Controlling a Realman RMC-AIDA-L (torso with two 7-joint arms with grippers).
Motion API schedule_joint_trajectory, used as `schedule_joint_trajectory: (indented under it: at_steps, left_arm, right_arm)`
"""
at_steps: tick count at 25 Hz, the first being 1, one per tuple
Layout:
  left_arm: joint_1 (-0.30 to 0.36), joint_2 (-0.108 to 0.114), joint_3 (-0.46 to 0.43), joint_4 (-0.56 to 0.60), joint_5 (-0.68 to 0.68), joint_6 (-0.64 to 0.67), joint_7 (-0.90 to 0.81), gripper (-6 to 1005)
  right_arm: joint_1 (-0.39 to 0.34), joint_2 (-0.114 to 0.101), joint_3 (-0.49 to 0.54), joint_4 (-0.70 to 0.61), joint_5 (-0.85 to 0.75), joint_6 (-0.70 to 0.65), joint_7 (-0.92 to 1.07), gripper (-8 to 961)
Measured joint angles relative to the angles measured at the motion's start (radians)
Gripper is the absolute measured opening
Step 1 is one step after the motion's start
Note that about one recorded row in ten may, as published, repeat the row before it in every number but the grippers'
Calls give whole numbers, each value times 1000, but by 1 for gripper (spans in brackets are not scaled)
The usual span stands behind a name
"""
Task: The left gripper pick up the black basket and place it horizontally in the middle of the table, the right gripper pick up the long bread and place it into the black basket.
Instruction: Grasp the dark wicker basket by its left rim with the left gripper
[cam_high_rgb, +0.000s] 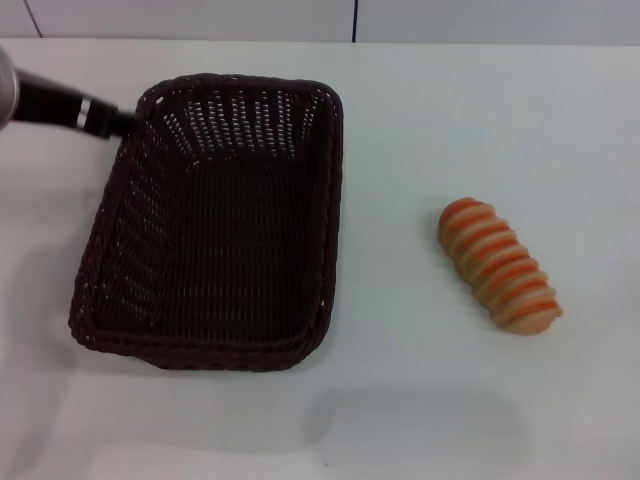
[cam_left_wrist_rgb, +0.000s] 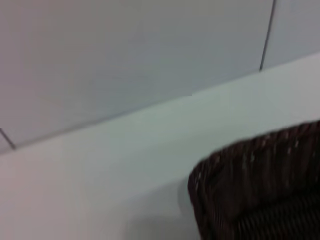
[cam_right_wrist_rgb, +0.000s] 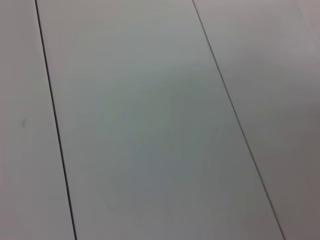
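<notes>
On my head feed the table (cam_high_rgb: 420, 420) carries the black basket (cam_high_rgb: 215, 225), its far-left corner right at the tip of my left gripper (cam_high_rgb: 122, 122); I cannot tell whether those fingers clasp the rim. The long bread (cam_high_rgb: 498, 265) lies well apart, on the basket's other side.
</notes>
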Motion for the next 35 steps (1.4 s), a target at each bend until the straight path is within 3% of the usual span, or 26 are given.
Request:
schedule_joint_trajectory:
  at_steps: [8, 16, 24, 33, 35]
  left_arm:
    - [21, -3, 29, 92, -5, -11, -9, 783]
    - [21, -4, 66, 112, -6, -14, -21, 783]
    - [-2, -4, 80, 198, -6, -10, -26, 783]
    - [-10, 1, 93, 193, -7, -7, -13, 783]
    - [-11, 1, 98, 189, -5, -6, -11, 731]
  right_arm:
    - [0, 0, -1, 1, -2, -2, 0, 828]
    - [-2, 0, -1, 1, -2, -2, -1, 828]
    - [-5, 0, -2, 0, -4, 0, -2, 827]
    - [0, -3, -13, -5, -4, 5, -3, 827]
    - [0, -3, -13, -5, -4, 5, -3, 827]
